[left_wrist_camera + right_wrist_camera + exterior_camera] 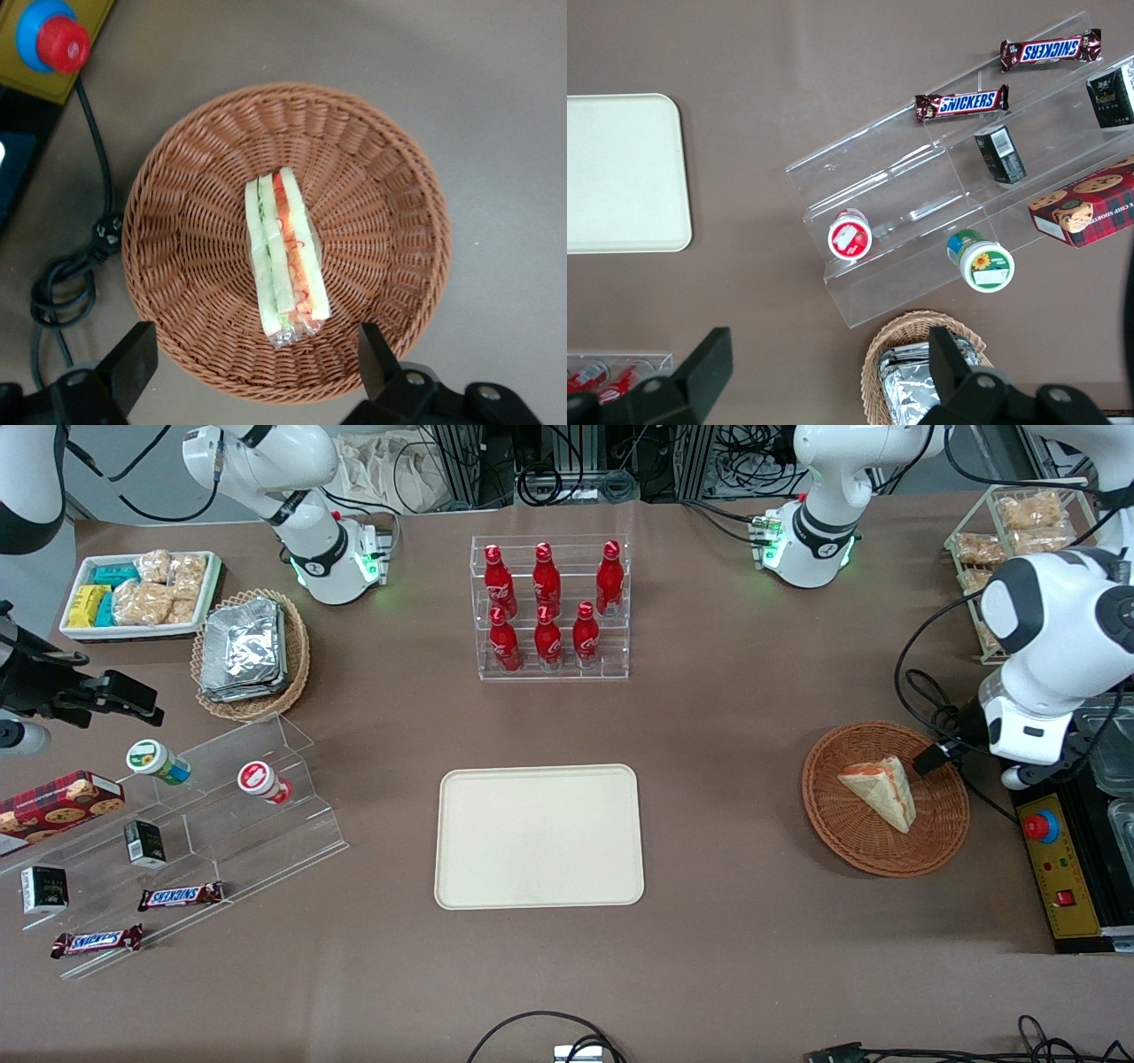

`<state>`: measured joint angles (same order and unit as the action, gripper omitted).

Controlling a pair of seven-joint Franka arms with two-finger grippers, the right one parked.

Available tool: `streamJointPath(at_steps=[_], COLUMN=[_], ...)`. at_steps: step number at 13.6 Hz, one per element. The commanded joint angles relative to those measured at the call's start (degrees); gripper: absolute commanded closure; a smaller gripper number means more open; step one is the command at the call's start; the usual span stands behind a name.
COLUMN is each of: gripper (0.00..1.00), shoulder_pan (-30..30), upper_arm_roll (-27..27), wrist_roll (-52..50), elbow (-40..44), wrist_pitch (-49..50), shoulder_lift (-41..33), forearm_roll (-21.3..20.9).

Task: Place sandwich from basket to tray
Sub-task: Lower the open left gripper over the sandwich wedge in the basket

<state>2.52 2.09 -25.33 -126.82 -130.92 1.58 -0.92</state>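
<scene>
Nearest the front camera, two Snickers bars [180, 896] are seen on the clear acrylic step rack [190, 841] toward the parked arm's end of the table [726, 921]. The tray [539, 836] is found flat at the table's middle, nothing resting on it. Toward the working arm's end, the basket [886, 798] is set on the table, well apart from the tray. The sandwich [285, 254] is lying in the basket near its centre, filling edge turned up toward the wrist camera, wrapped in clear film. The gripper [252, 361] is held above the basket, over the rim's edge; its fingers [133, 359] are spread wide, one to each side of the sandwich's end, and nothing is touched by them. A red emergency-stop button [1042, 826] on a yellow box is noted just beside the basket. Farther from the camera, a clear rack of red bottles [549, 607] is standing, and the tan basket of foil packets [250, 652] is placed toward the parked arm's end.
</scene>
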Motion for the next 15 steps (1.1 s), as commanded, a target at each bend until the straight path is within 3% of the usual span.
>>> streamJointPath(at_steps=[1, 15], gripper=[0.00, 0.00], shoulder_pan=[-0.2, -2.4], upper_arm_roll=[0.1, -0.3], wrist_roll=[-2.2, -11.8], elbow=[-0.9, -2.5], wrist_pitch=[-1.7, -11.1], shoulder_lift=[1.3, 10.7], forearm_roll=[0.5, 0.5])
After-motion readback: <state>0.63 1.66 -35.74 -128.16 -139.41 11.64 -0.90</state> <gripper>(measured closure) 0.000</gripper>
